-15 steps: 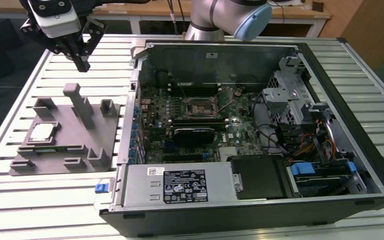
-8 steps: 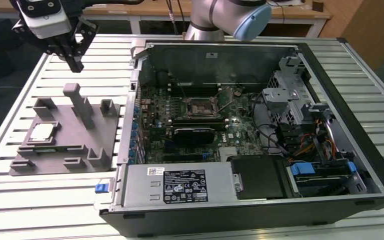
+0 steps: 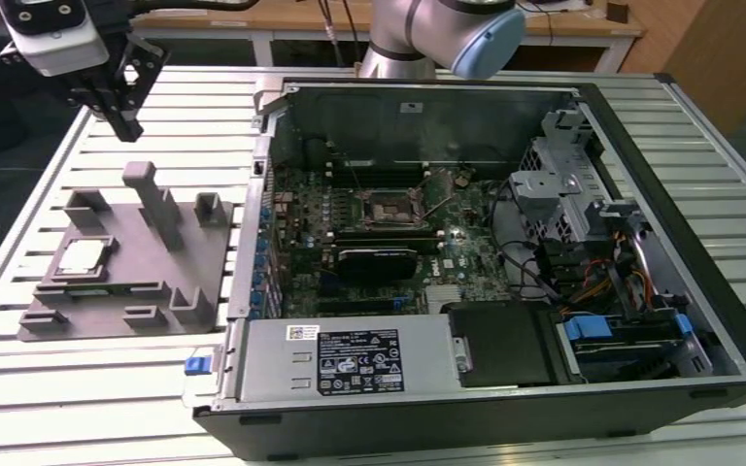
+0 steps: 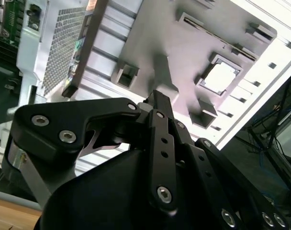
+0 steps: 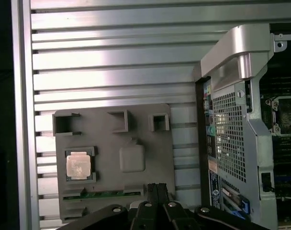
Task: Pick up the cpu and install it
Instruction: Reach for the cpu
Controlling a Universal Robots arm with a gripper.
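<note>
A: Hand [image 3: 125, 128] state?

B: Clenched, grasping nothing; the fingers are pressed together in both wrist views. It hangs over the desk [image 3: 75, 408] near the far end of the holder [image 3: 152, 291], at the exterior view's left.

A: Cpu [image 3: 82, 257] location?

B: Lying flat in a square recess of the grey holder, silvery top up; well apart from the hand. The first wrist view shows the cpu [image 5: 79, 166] seated in that recess, with a green strip [image 5: 102, 195] in a slot near it.

A: Case [image 3: 723, 291]?

B: Open, lying on the desk just beside the holder, on the exterior view's right; the board inside faces up. The socket [image 3: 384, 206] sits near the middle of the board, well apart from the cpu.

A: Contact?

B: The hand touches neither cpu nor holder.
</note>
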